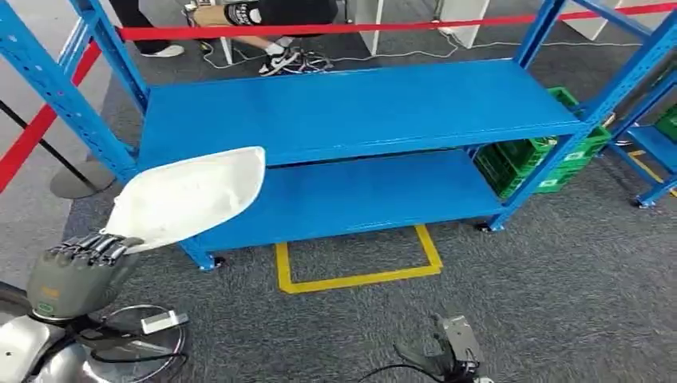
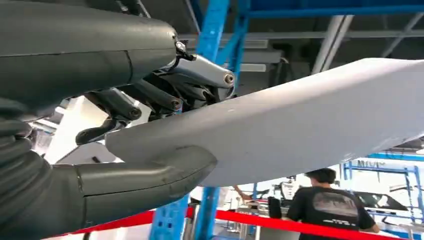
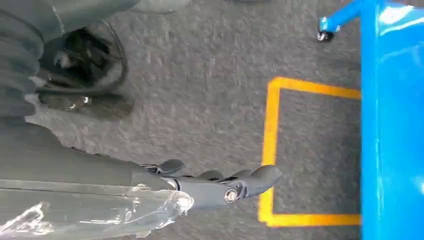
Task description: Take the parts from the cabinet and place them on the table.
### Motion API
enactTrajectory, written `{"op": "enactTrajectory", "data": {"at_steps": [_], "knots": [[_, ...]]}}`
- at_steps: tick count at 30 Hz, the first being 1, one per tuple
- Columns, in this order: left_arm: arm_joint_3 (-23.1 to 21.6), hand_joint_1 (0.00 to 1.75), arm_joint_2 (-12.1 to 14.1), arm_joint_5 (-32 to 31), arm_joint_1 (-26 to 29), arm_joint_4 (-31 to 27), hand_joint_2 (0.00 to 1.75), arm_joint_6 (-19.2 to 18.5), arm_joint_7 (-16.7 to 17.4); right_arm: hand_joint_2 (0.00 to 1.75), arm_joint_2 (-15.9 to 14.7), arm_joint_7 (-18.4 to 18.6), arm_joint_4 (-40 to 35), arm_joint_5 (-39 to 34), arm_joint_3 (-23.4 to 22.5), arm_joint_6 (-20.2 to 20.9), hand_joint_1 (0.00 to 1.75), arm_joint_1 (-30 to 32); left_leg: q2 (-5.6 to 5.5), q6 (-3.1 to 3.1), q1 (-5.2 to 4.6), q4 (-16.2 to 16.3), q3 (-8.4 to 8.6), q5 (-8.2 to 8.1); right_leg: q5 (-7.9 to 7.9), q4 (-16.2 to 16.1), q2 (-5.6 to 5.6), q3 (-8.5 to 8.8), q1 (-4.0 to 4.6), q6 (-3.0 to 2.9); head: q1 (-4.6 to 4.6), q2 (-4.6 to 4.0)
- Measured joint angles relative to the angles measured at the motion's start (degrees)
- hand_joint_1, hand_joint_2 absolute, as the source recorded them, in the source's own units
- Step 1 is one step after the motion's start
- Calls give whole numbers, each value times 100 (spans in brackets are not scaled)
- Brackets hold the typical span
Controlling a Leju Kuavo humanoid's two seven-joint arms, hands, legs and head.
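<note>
A white, curved shell-shaped part is held up in my left hand at the lower left, in front of the blue cabinet's left end. In the left wrist view the thumb lies under the white part and the fingers press on its other side. The blue cabinet has two bare blue shelves. My right hand hangs over the grey carpet with its fingers stretched out and nothing in them.
A yellow tape square marks the carpet in front of the cabinet. Green crates stand behind its right end. Red barrier tape runs behind, with a person sitting beyond it. A stanchion base stands at the left.
</note>
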Motion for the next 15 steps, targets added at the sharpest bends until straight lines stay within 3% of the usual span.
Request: {"op": "enactTrajectory", "data": {"at_steps": [1, 2, 3, 4, 5, 6, 7, 8, 9, 12, 13, 14, 15], "knots": [[20, 175, -2, 28, -3, 44, 175, 0, -4, 175, -2, -7, -2, -53, 26, 2, 0, -7, 58, 12, -20, 3, -81, 63, -305, 497, -28, -119, 0, 17, 9, 0], [31, 175, -7, 63, -4, 105, 175, 0, -4, 175, -2, -2, -4, -96, 57, 2, 0, -5, 118, 17, -37, 5, -164, 126, -474, 916, -44, -192, 0, 30, -2, 0], [31, 175, -13, 78, -6, 159, 175, 0, -6, 175, -6, 15, -11, -124, 78, 2, 0, 6, 179, 21, -51, 6, -246, 173, -443, 1143, -49, -181, 1, 36, 7, 0], [33, 175, -20, 85, -6, 188, 175, 0, -4, 175, -11, 31, -13, -135, 83, 2, 0, 19, 227, 18, -64, 7, -325, 228, -280, 1146, -52, -77, 3, 31, 2, 0], [31, 175, -22, 96, -6, 214, 175, 0, -7, 175, -20, 46, -15, -153, 90, 0, 0, 28, 278, 9, -75, 7, -397, 278, -45, 964, -63, 121, 4, 14, 7, 0], [31, 175, -24, 98, -9, 236, 175, 2, -7, 175, -31, 55, -15, -159, 105, 0, 0, 35, 335, -3, -84, 8, -461, 329, 147, 565, -113, 450, 9, -7, 2, 0], [31, 175, -28, 105, -11, 256, 175, 2, -7, 175, -41, 59, -20, -164, 131, -2, 0, 33, 380, -23, -92, 12, -497, 377, 169, -1, -262, 879, 28, -40, 4, 0], [31, 175, -28, 111, -2, 267, 175, 2, -7, 175, -42, 68, -46, -159, 155, 0, 0, 19, 423, -55, -113, 24, -517, 406, -110, -583, -488, 1262, 68, -64, 7, 0], [31, 175, -28, 116, -11, 280, 175, 4, -7, 175, -42, 70, -63, -168, 177, -2, 0, -6, 482, -83, -117, 42, -523, 432, -189, -867, -479, 1410, 102, -117, -7, 0], [26, 175, -42, 114, -29, 304, 175, 7, -9, 175, -63, 85, -70, -168, 219, -2, 0, 20, 674, -180, -87, 20, -511, 521, -114, -825, -308, 1247, 131, -250, 11, 2], [26, 175, -37, 116, -34, 308, 175, 7, -11, 175, -66, 90, -70, -177, 221, -2, 0, 40, 592, -218, -73, 44, -542, 493, -29, -857, -257, 1267, 90, -290, 9, 2], [26, 175, -39, 120, -35, 308, 175, 7, -11, 175, -70, 94, -72, -188, 223, -2, 0, 39, 317, -271, -60, 162, -586, 291, 14, -856, -209, 1222, 83, -317, 4, 2], [26, 175, -35, 127, -27, 310, 175, 9, -11, 175, -72, 94, -77, -201, 227, -2, 0, 32, 131, -294, -59, 478, -707, -23, 74, -854, -152, 1151, 78, -356, -11, 2]]}}
